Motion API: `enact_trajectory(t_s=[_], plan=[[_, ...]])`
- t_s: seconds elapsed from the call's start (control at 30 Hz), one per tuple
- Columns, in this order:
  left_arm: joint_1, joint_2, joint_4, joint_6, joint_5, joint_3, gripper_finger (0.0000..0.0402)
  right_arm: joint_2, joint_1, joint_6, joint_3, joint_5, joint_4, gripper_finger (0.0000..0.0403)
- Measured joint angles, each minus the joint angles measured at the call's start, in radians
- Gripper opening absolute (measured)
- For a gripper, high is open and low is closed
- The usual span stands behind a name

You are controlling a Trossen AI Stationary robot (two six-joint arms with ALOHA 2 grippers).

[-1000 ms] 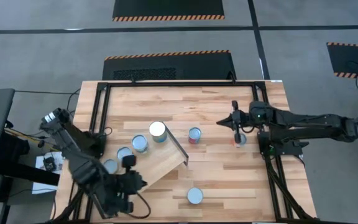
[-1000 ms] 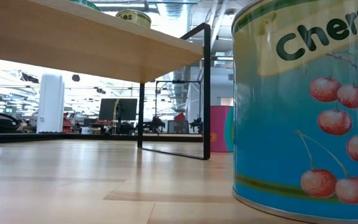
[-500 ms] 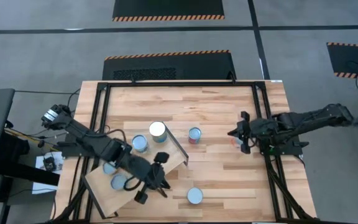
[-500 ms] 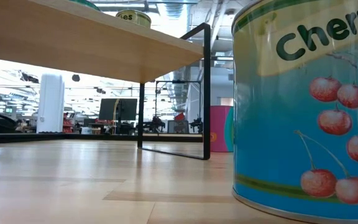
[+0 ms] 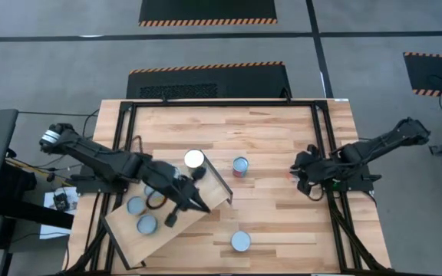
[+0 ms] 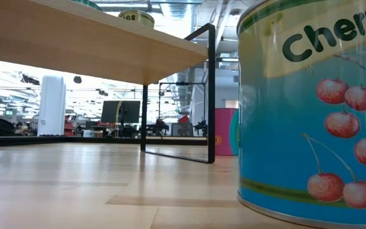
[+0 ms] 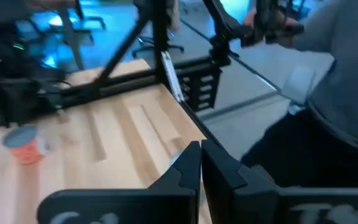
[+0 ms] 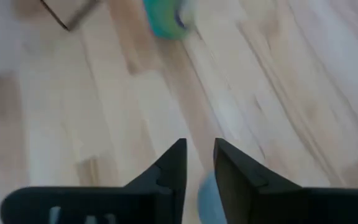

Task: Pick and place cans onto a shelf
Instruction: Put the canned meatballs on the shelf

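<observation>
The shelf [image 5: 198, 201] is a light-wood plank standing slantwise at the table's near left; in the low view [image 6: 94, 44] it stands on black legs. Pale-topped cans [image 5: 135, 205] [image 5: 146, 224] and a larger white-topped one [image 5: 194, 159] stand on it. A red can [image 5: 240, 165] and a pale-topped can [image 5: 240, 241] stand on the table. My left gripper [image 5: 199, 205] is shut and empty above the shelf [image 7: 201, 163]. My right gripper [image 5: 301, 175] is open by a narrow gap [image 8: 199, 160], beside an orange can [image 5: 291, 175] at the right.
A large cherry-labelled can [image 6: 310, 108] stands close to the low camera. The table's black frame rail [image 5: 327, 153] runs under my right arm. A person [image 7: 328, 106] stands beyond the table's edge in the left wrist view. A teal can [image 8: 163, 17] shows ahead of my right gripper.
My left arm has swung from the table's near left corner toward the right and far side, over the shelf. My right gripper has gone toward the table's near and right edges, and its arm has folded back.
</observation>
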Motion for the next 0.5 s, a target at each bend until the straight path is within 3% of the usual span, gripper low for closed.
enact_trajectory(t_s=[0.3,0.5], plan=[[0.106,-0.264,0.096,-0.014,-0.001,-0.223,0.0,0.198,-0.004,0.228,0.022,-0.038,-0.118,0.0175],[0.14,-0.44,0.02,0.015,-0.045,-0.286,0.0,0.339,-0.038,0.286,0.022,-0.063,-0.118,0.0191]])
